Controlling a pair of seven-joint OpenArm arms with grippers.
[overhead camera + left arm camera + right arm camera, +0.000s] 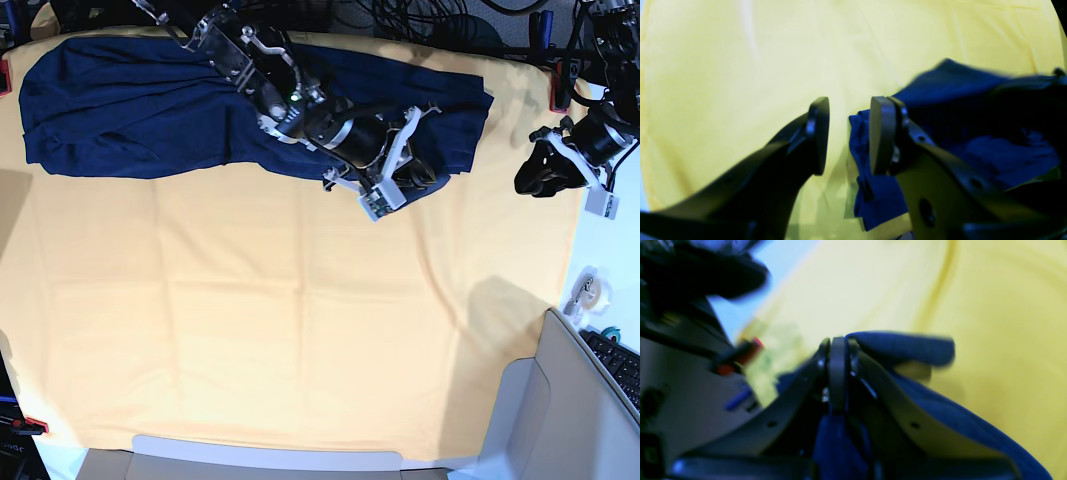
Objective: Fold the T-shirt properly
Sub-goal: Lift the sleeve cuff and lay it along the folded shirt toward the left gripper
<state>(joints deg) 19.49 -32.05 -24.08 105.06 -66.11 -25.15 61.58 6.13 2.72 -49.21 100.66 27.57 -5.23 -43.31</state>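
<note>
Right gripper [838, 350] is fully closed on a pinch of the T-shirt [130, 110]. In the right wrist view, blue fabric sits between the pads and drapes over the outer finger. This grip fixes one edge of the garment so that it can be carried over as a fold.

Left gripper [849, 110] stands about a third open and holds nothing. In its wrist view, a crumpled blue edge lies just beside one finger, at 3 o'clock from the gap. The finger does not touch the fabric. The open jaws suggest readiness to take a second edge, so the fabric can be moved under tension from two points.

In the base view, the T-shirt lies as a long, wrinkled band across the far side of the yellow-orange table cloth [300, 330], from 10 o'clock to 2 o'clock. The right arm reaches over the band, with its tip near the lower hem at about 2 o'clock from the table centre. The left arm waits at 2 o'clock, near the table edge and apart from the garment's end.

Judgement: folding is at an early stage, since the garment is not yet flattened.
</note>
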